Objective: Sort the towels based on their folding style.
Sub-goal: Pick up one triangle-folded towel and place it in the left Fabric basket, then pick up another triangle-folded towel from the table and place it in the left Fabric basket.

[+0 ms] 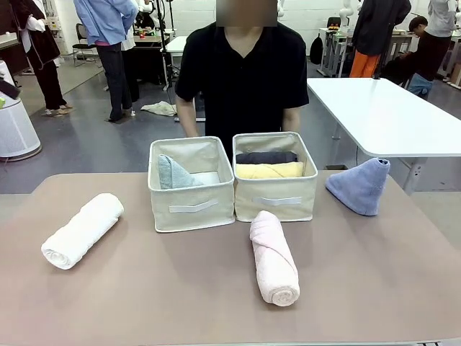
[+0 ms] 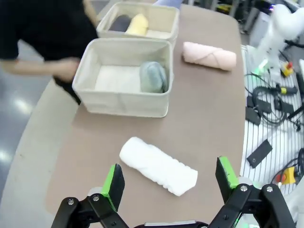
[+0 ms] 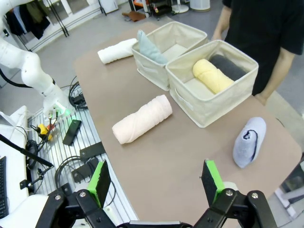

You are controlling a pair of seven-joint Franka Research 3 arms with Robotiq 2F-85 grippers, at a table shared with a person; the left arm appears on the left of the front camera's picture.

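A white rolled towel [image 1: 81, 229] lies at the table's left, and a pink rolled towel [image 1: 274, 257] lies in front of the bins. At the right stands a periwinkle cone towel [image 1: 359, 185]. The left bin [image 1: 191, 206] holds a mint cone towel [image 1: 173, 174]. In the right bin [image 1: 276, 197] lie a yellow roll [image 1: 269, 170] and a dark grey roll [image 1: 266, 156]. My left gripper [image 2: 170, 186] hangs open above the white towel [image 2: 157, 165]. High over the table's near edge, my right gripper [image 3: 156, 181] is open, with the pink towel [image 3: 142, 118] beyond it.
A person in a black shirt [image 1: 243, 72] stands behind the bins, one hand [image 2: 65, 69] by the left bin's far side. A white table [image 1: 392, 115] stands at the back right. Cables and boxes lie on the slatted bench [image 2: 268, 137] beside the table.
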